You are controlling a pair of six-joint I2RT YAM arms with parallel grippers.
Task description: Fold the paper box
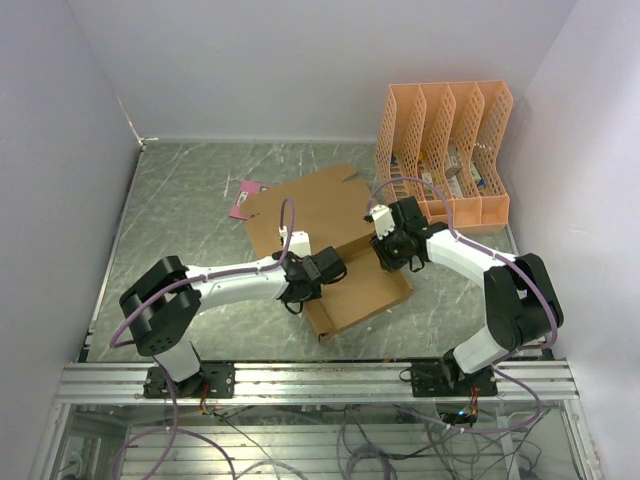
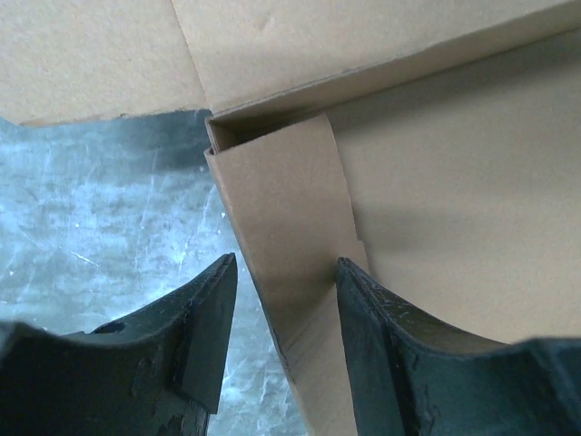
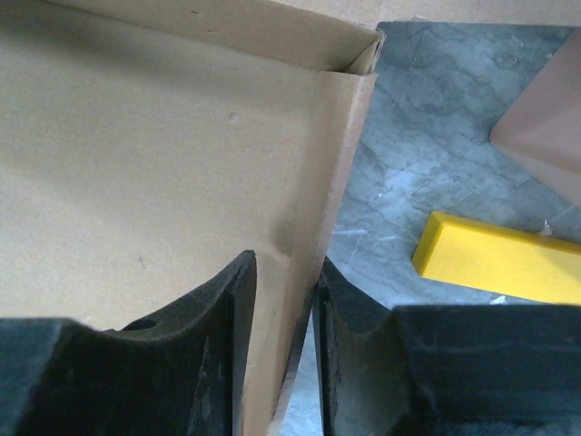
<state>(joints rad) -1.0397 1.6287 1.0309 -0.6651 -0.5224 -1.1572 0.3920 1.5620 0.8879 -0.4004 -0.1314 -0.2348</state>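
Observation:
The paper box [image 1: 362,292] is brown corrugated cardboard lying mid-table, with its near part raised into a shallow tray and a flat panel behind. My left gripper [image 1: 316,272] is at the tray's left wall. In the left wrist view it [image 2: 285,262] is open and straddles that upright wall [image 2: 290,218]; the right finger touches the wall and there is a gap at the left finger. My right gripper [image 1: 390,248] is at the tray's far right wall. In the right wrist view it [image 3: 286,260] is part open and straddles that wall [image 3: 340,163], one finger inside the box and one outside.
An orange lattice file organizer [image 1: 445,130] stands at the back right, close to the right arm. A small pink card [image 1: 243,198] lies at the box's back left corner. In the right wrist view a yellow block [image 3: 499,259] lies on the grey marbled table [image 1: 180,200] just outside the box.

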